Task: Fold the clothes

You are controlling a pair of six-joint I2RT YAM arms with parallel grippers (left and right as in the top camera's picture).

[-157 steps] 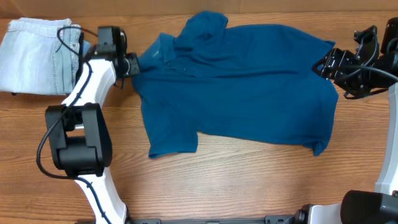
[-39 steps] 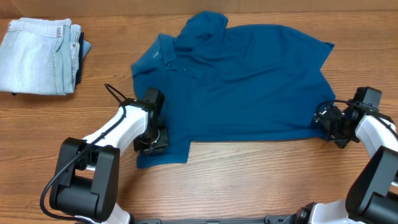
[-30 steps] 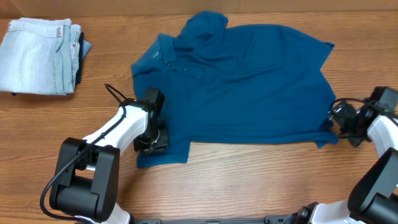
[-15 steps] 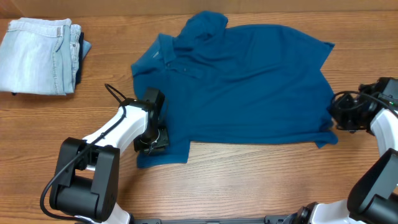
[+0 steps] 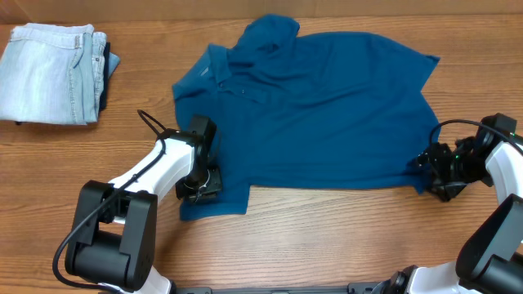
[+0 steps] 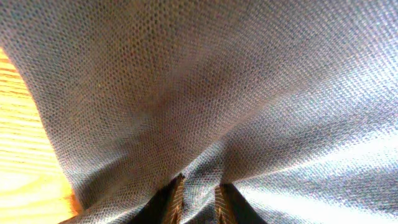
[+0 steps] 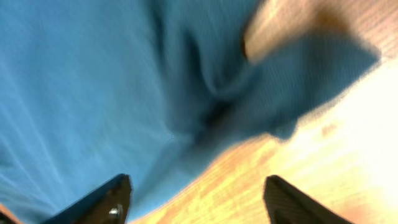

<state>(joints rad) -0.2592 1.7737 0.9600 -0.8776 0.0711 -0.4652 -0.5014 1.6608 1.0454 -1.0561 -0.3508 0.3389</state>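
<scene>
The clothes, a teal-blue polo shirt (image 5: pixel 319 106), lie spread flat on the wooden table with the collar (image 5: pixel 214 67) at the upper left. My left gripper (image 5: pixel 202 181) sits on the shirt's lower-left sleeve. In the left wrist view it (image 6: pixel 199 202) is shut on a pinched ridge of the knit fabric (image 6: pixel 205 93). My right gripper (image 5: pixel 426 169) is at the shirt's lower-right hem corner. The right wrist view shows it (image 7: pixel 199 200) open, fingers (image 7: pixel 104 202) wide apart over bare wood, with the crumpled hem corner (image 7: pixel 273 93) just ahead of them, ungripped.
Folded pale denim jeans (image 5: pixel 49 73) lie at the table's far left. Bare wood (image 5: pixel 327 237) runs along the front of the shirt. The left arm's base (image 5: pixel 110 245) stands at the front left.
The right gripper swung out to the right of the hem corner, then came back in toward it, and its jaws now stand open. The left gripper came down to the lower-left sleeve, then held still.
</scene>
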